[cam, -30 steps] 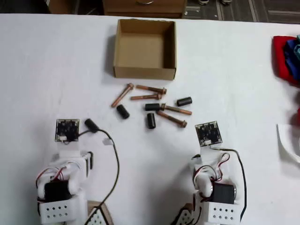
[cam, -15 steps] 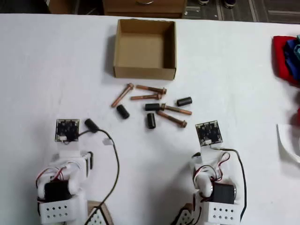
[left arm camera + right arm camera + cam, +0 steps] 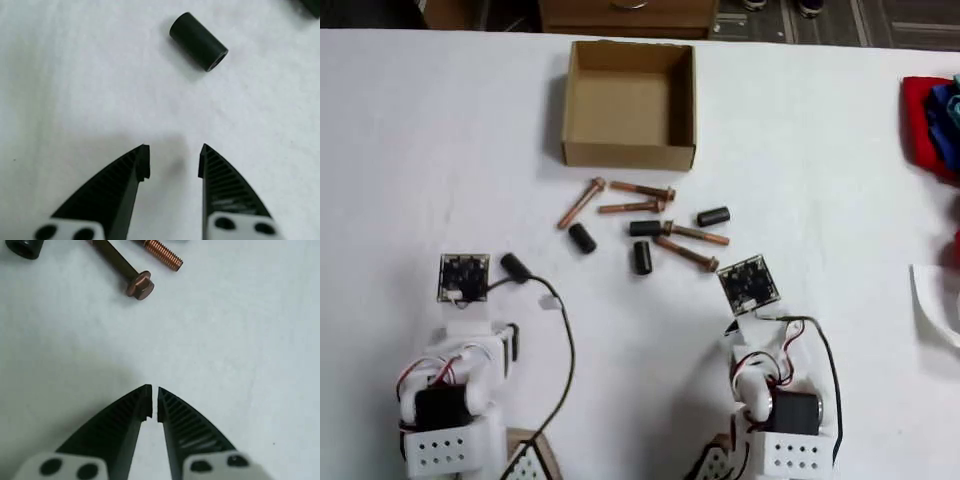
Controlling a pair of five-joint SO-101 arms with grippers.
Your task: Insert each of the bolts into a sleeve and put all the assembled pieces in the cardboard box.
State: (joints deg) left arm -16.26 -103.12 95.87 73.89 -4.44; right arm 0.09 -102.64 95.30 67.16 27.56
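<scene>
Right gripper, jaws all but closed on nothing, swings in toward the nearest bolt — left gripper parted, idle near a sleeve — all parts loose before the cardboard box.

Far centre of table: cardboard box. Bolts and sleeves scattered just near of it; one sleeve apart, left.

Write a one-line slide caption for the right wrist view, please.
Right gripper, shut and empty, above the white table, just short of a copper bolt.
</scene>
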